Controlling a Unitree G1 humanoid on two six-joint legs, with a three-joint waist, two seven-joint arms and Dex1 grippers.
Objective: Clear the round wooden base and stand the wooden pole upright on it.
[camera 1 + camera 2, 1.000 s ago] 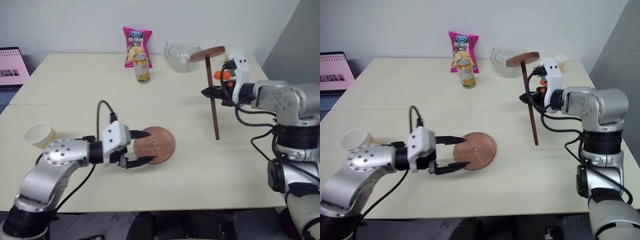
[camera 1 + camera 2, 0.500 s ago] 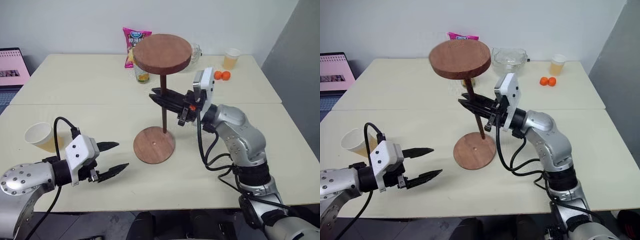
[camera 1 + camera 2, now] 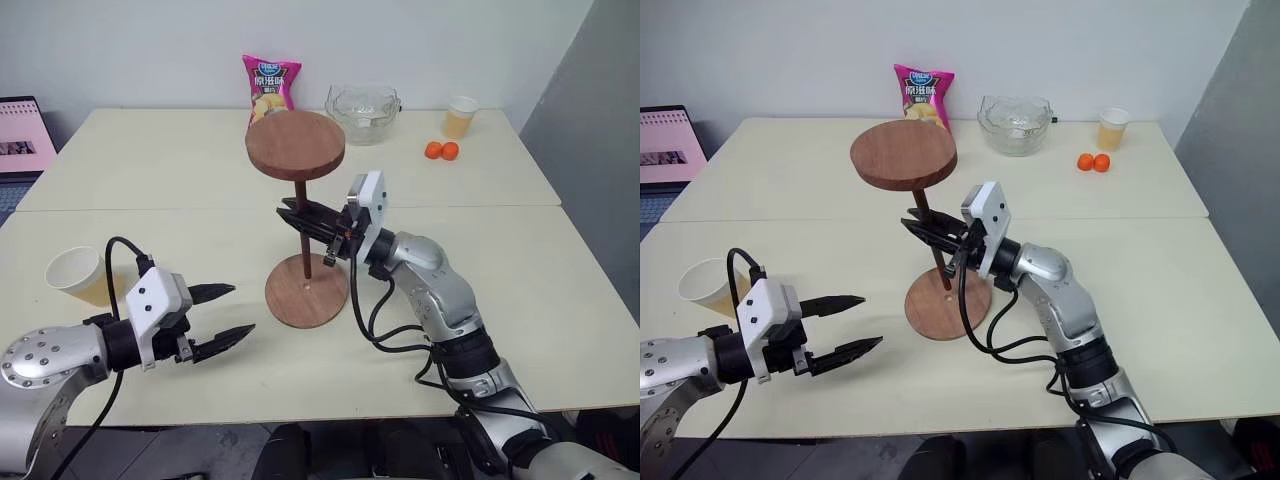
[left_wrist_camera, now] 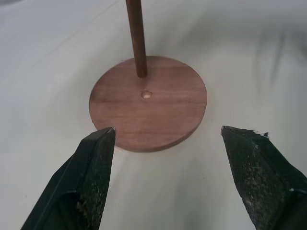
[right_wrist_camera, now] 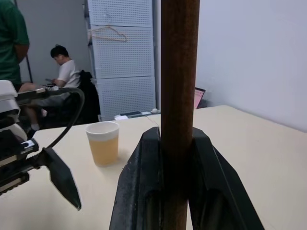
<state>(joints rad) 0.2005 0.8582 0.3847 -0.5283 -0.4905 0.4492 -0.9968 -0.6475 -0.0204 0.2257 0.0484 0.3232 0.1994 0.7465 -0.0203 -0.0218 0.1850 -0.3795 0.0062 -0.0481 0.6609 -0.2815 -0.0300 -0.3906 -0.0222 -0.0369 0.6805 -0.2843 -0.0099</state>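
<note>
You have the wooden pole (image 3: 305,228) pinched mid-shaft in the right gripper (image 3: 300,216), jaws closed tight on it, with the fixed disc end up and the bare tip down. The tip hovers just above the round wooden base (image 3: 307,290): from the left wrist camera it sits at about twelve o'clock of the tiny centre hole (image 4: 146,95), not in it. The base itself is bare and lies flat on the table (image 3: 520,300), well back from the front edge.

Your left gripper (image 3: 222,317) hovers at roughly nine o'clock of the base, a short way off, jaws spread wide and holding nothing.

The main risk is letting go now. With the tip not yet in the hole and the heavy disc overhead, the pole would probably topple, and the chip bag (image 3: 269,85) and glass bowl (image 3: 362,110) at twelve o'clock could be struck. Pushing down off centre could also tip or skid the loose base, since nothing pins it. You might bring the left gripper in to steady the rim. Watch the paper cup of drink (image 3: 75,275) beside that arm; a careless swing would spill it.
</note>
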